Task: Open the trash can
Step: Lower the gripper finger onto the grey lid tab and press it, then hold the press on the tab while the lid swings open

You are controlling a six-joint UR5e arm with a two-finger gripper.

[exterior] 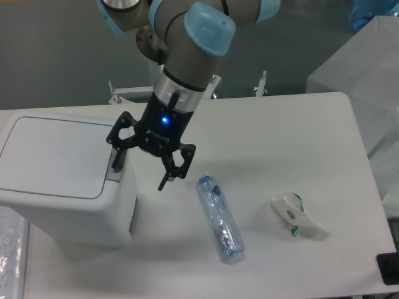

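Note:
The trash can [62, 187] is a large boxy white bin at the table's left, and its flat lid [53, 156] lies closed. My gripper [140, 169] hangs over the bin's right edge and is open. Its left finger [116, 157] is at the right rim of the lid, whether touching I cannot tell. Its right finger [166, 177] is out past the bin's side, above the table. A grey strip [133, 218] shows on the bin's right wall below the gripper.
A crushed clear plastic bottle [219, 218] with a blue label lies on the white table [280, 124] just right of the gripper. A crumpled white and green wrapper [294, 215] lies further right. A dark object [389, 268] sits at the front right corner.

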